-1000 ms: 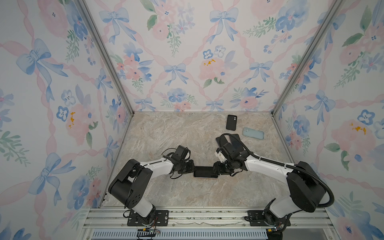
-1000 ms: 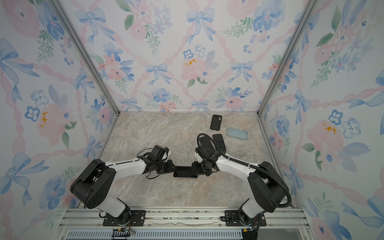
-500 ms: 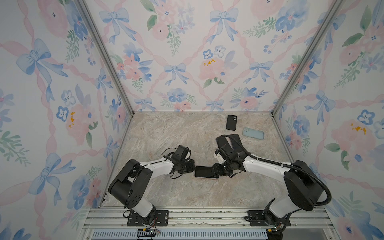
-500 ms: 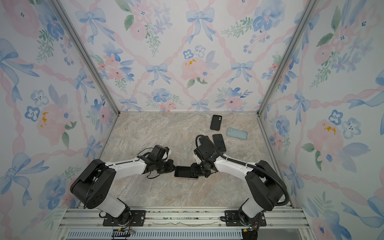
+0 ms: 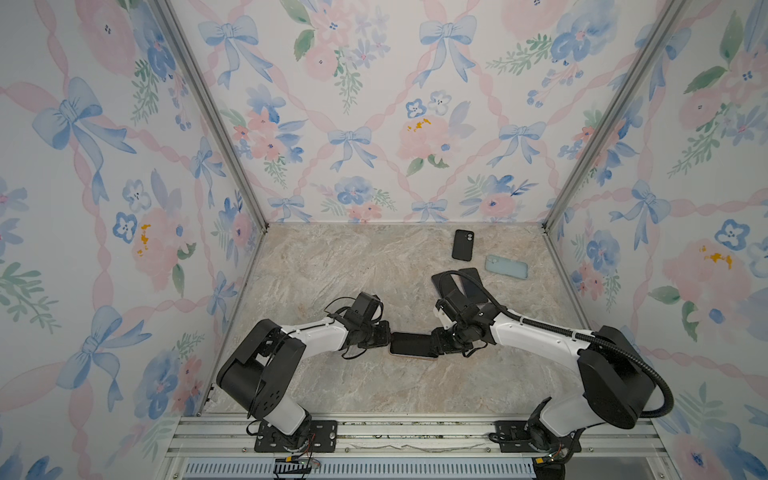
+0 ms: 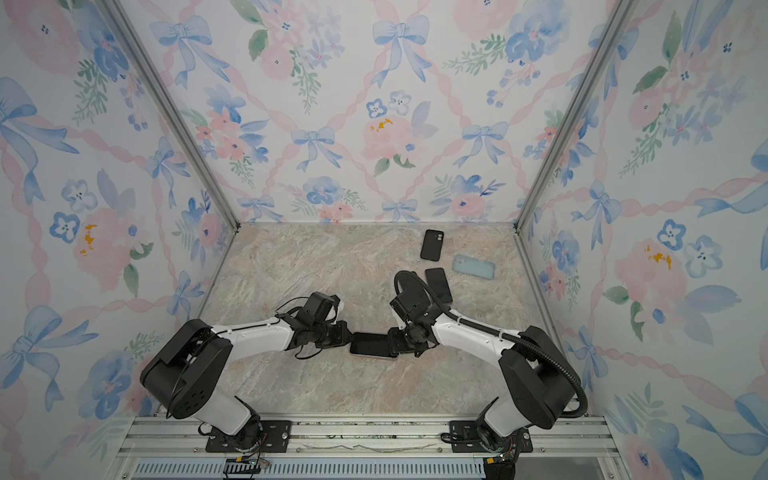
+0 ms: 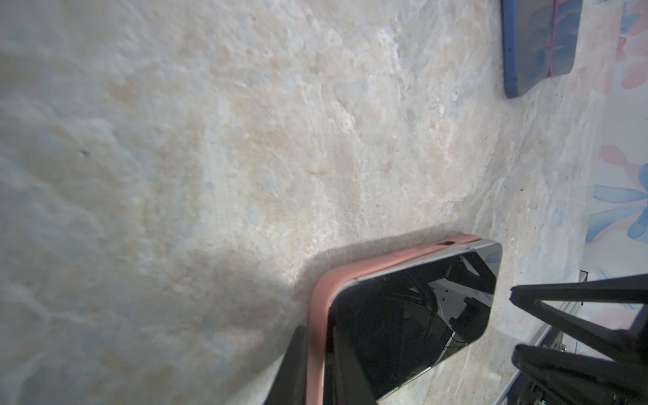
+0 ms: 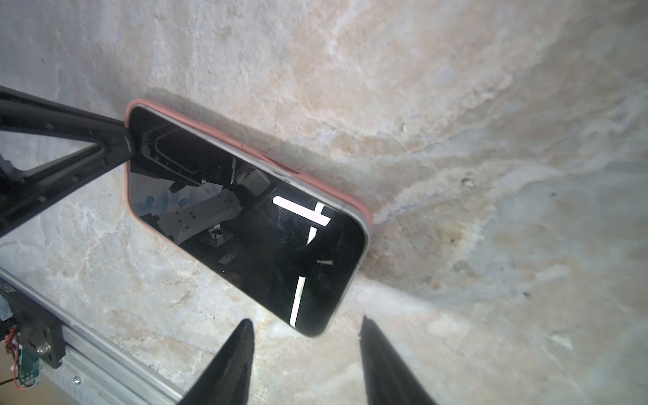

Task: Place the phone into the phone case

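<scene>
At the front a metal rail (image 5: pixel 415 432) carries both arm bases. Just past it, near the front middle of the table (image 5: pixel 332 270), the phone (image 5: pixel 411 344) lies flat, screen up, its long side across the view, with a gripper at each end.

The phone sits in the pink case (image 7: pixel 317 333). The pink rim wraps the end by the left gripper (image 5: pixel 388 337) and shows along one long side. Toward the other end the phone's silver edge stands clear of the rim, so I cannot tell whether it is fully seated there.

The left gripper is clenched on the case. In the left wrist view its fingers (image 7: pixel 291 368) stand close together with the pink rim between them, one outside the rim and one over the screen.

The right gripper (image 5: pixel 434 343) is released. In the right wrist view its fingers (image 8: pixel 238 357) stand well apart, with the phone's end just between the tips and touching neither.

Farther back on the right a dark phone (image 5: pixel 473 286) lies flat, partly behind the right arm's cable. Beyond it lies a blue case (image 5: pixel 506 266). A black case (image 5: pixel 462 245) lies farthest back, near the rear wall.
</scene>
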{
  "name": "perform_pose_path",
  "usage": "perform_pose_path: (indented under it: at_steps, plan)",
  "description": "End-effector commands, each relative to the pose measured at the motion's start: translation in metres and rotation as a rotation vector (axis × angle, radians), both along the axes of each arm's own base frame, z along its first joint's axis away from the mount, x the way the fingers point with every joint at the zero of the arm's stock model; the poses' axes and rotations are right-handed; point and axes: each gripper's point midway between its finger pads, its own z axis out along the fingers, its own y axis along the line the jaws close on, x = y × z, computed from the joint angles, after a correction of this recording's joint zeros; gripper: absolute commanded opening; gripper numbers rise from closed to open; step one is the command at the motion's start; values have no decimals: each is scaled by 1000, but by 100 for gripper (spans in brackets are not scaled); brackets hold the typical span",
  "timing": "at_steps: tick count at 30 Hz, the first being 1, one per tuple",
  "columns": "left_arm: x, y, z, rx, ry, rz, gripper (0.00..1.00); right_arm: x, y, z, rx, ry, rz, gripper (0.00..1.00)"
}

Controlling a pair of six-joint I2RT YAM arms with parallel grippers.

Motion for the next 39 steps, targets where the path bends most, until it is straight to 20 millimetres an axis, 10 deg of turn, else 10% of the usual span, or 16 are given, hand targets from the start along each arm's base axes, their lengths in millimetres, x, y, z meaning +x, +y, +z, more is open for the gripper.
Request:
perform_pose_path:
  at_steps: [1,39]
  plan:
    - [-38,19,-26,93,125,-24,20,-3,-6,-4,-31,12,-1,52]
    - [-44,-14,-11,-53,123,-75,31,-27,51,-26,127,113,51,29]
